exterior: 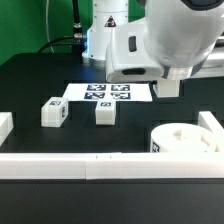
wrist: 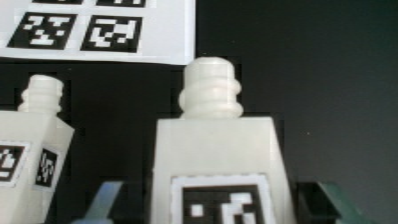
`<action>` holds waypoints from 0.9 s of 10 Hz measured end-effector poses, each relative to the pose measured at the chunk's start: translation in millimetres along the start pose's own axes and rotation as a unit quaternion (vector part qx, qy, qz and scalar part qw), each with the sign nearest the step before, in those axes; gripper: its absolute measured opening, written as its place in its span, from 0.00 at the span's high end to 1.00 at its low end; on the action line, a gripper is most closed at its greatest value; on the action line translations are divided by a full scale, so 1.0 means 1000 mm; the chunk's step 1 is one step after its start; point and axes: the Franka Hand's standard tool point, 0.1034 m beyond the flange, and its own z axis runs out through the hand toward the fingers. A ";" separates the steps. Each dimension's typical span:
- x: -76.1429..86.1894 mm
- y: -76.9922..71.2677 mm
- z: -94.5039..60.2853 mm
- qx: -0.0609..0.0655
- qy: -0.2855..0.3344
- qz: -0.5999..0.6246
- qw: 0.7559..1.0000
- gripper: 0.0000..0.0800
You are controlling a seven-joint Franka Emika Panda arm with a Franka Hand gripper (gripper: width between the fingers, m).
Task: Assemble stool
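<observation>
Gripper (exterior: 168, 84): clamped on one leg (wrist: 217, 140), fingers at its blocky tagged end.
Held leg: two o'clock in the exterior view, apparently aloft.
Seat (exterior: 185, 142): four o'clock.
Handling: likely light, rigid, smooth plastic; the flat sides suit the jaws.

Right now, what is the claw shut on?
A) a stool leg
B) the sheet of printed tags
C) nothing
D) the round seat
A: the claw has a finger on each side of a leg, while the seat sits apart from it, untouched.
</observation>
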 end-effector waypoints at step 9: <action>0.007 -0.014 -0.051 -0.001 0.189 -0.023 0.982 0.58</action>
